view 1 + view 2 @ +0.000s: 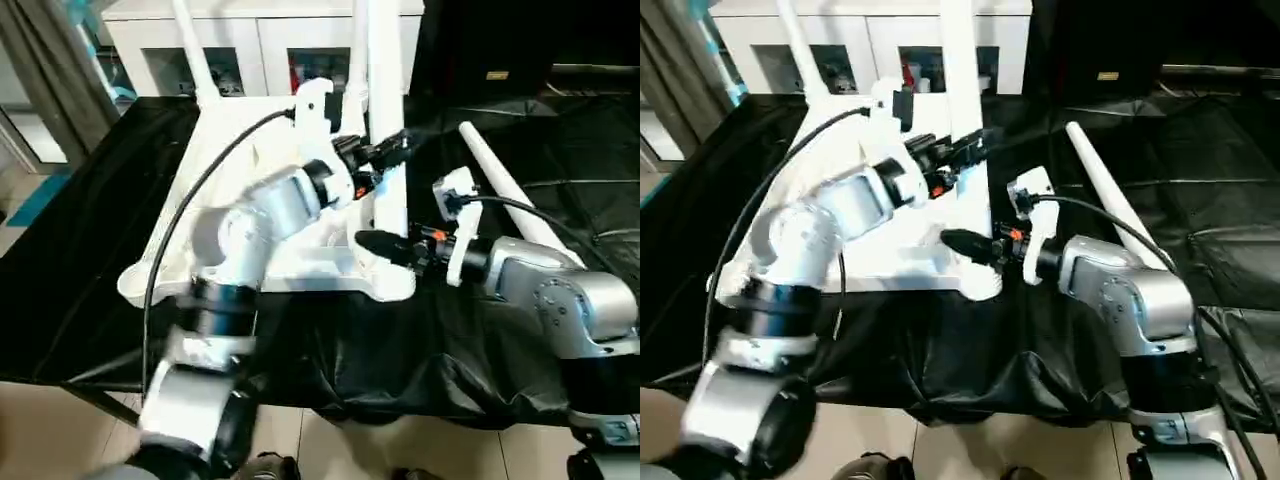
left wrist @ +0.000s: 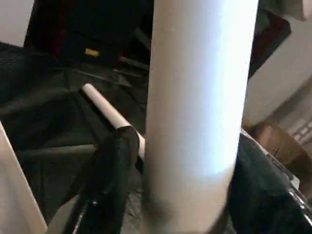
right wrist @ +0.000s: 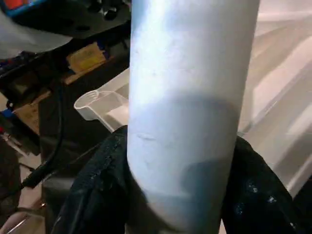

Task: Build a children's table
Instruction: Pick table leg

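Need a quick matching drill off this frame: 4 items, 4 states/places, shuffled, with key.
Items
1. upright leg
2. loose leg
3. table top
4. black cloth

States or places
A. upside down, ribbed side up
B. lying flat on the cloth, on the robot's right of the top
C. spread under everything
D. standing in a near corner socket, with the left gripper higher up and the right gripper near its base, jaws of both around it

Pairs: 1-D, 2-B, 3-A, 4-C
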### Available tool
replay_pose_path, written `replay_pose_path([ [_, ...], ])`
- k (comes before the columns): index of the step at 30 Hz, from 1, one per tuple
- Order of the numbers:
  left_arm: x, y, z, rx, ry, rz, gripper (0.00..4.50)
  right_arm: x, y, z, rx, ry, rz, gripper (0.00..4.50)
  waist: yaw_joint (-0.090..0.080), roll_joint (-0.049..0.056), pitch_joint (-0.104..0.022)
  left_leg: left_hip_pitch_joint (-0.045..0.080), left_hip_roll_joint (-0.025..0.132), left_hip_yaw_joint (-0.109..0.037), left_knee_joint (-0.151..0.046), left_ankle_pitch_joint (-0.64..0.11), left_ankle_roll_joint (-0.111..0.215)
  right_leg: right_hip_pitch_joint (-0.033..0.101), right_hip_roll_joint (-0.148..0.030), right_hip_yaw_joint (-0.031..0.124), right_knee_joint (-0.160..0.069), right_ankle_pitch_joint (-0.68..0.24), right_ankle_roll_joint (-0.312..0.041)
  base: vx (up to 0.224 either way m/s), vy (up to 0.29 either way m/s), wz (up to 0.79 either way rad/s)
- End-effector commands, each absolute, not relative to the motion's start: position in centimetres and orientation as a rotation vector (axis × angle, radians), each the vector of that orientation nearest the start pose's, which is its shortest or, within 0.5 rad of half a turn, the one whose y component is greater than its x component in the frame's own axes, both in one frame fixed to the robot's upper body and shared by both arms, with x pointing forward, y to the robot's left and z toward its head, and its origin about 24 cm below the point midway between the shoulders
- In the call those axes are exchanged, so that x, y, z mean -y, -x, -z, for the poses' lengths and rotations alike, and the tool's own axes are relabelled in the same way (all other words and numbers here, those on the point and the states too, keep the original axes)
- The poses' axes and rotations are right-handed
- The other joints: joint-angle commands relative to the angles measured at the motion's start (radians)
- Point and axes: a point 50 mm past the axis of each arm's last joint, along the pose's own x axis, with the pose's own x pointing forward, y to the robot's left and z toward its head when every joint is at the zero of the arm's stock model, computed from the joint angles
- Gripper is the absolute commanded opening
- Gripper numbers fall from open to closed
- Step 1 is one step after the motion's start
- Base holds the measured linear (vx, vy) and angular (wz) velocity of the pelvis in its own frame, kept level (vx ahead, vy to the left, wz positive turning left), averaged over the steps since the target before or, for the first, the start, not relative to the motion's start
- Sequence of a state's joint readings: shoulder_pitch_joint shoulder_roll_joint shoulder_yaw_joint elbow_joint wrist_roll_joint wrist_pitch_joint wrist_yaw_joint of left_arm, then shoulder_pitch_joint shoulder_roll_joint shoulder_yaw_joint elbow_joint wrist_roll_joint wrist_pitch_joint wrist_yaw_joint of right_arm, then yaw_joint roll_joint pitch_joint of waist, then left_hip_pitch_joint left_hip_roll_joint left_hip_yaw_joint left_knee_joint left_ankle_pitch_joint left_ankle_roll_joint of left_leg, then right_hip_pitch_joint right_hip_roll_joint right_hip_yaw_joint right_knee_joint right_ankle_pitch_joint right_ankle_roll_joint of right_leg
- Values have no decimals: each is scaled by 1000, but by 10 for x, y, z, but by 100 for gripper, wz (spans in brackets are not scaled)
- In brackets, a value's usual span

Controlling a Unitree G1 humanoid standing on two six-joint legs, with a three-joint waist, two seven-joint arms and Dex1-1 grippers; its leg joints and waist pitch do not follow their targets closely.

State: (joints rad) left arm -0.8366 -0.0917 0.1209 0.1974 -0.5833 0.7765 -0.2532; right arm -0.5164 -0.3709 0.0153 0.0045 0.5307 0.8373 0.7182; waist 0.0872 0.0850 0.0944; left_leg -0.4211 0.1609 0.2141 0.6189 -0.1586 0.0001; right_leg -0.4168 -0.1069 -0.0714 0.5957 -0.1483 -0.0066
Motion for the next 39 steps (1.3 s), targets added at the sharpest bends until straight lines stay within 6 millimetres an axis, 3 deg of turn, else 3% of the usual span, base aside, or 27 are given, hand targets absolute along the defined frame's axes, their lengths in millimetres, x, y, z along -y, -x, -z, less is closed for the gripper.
replay_pose_path([
  [1,-42,-348,-185,-172,518,722,247,131,-311,-145,-247,-157,-968,192,-1,-16,-104,33,55,-44,-66,-184,71,55,-42,28,-72,-266,-184,0,0,0],
  [2,-41,-347,-183,-177,515,693,231,131,-312,-146,-243,-157,-963,192,-1,-11,-104,35,56,-44,-67,-189,68,53,-40,27,-74,-270,-179,0,0,0],
  [6,-40,-348,-184,-160,501,660,197,130,-313,-148,-232,-155,-955,192,-2,-12,-105,34,53,-45,-66,-196,68,54,-41,27,-76,-280,-166,0,0,0],
  [9,-40,-348,-185,-136,484,669,193,130,-315,-150,-212,-145,-937,192,0,-10,-110,32,52,-44,-63,-181,77,53,-42,27,-78,-291,-157,0,0,0],
  [10,-40,-348,-185,-123,479,681,187,129,-316,-151,-211,-174,-945,248,0,-8,-110,32,52,-43,-63,-179,79,53,-42,26,-78,-296,-153,0,0,0],
  [14,-40,-346,-189,-93,484,745,185,128,-312,-154,-215,-220,-1004,268,0,-8,-112,32,51,-44,-62,-173,86,53,-41,25,-78,-302,-149,0,0,0],
  [17,-38,-343,-192,-85,490,847,185,132,-309,-152,-226,-205,-1019,309,0,-9,-111,33,53,-42,-63,-164,88,50,-40,27,-75,-298,-151,0,0,0],
  [19,-38,-341,-195,-85,500,922,185,135,-306,-151,-242,-200,-1051,310,-1,-13,-110,34,52,-41,-63,-164,90,49,-41,27,-75,-297,-155,0,0,0],
  [21,-40,-335,-204,-75,535,1085,185,137,-299,-149,-274,-188,-1106,310,3,-10,-110,35,52,-41,-63,-162,92,49,-42,28,-74,-304,-161,0,0,0],
  [28,-51,-331,-223,-24,676,1349,184,139,-295,-144,-334,-162,-1134,310,1,-10,-108,35,49,-40,-63,-171,86,50,-43,27,-73,-323,-167,0,0,0],
  [29,-51,-330,-225,-13,681,1364,184,140,-295,-143,-341,-163,-1133,310,-1,-7,-107,36,52,-42,-65,-177,83,49,-42,27,-73,-326,-166,0,0,0],
  [30,-52,-330,-226,-8,681,1371,184,140,-295,-143,-345,-163,-1134,282,-2,-7,-107,38,54,-42,-66,-185,79,48,-41,28,-73,-322,-169,0,0,0],
  [34,-52,-333,-228,-2,716,1383,184,143,-296,-141,-370,-164,-1118,270,-2,-7,-108,38,52,-42,-65,-183,75,51,-42,29,-71,-305,-173,0,0,0],
  [35,-51,-333,-228,-3,715,1389,184,143,-296,-142,-369,-166,-1117,242,-1,-8,-108,37,52,-41,-64,-179,77,51,-43,29,-71,-299,-176,0,0,0],
  [39,-50,-332,-224,-16,704,1397,184,143,-296,-143,-364,-172,-1113,231,-1,-8,-107,37,53,-41,-65,-174,79,51,-43,30,-72,-303,-175,0,0,0],
])
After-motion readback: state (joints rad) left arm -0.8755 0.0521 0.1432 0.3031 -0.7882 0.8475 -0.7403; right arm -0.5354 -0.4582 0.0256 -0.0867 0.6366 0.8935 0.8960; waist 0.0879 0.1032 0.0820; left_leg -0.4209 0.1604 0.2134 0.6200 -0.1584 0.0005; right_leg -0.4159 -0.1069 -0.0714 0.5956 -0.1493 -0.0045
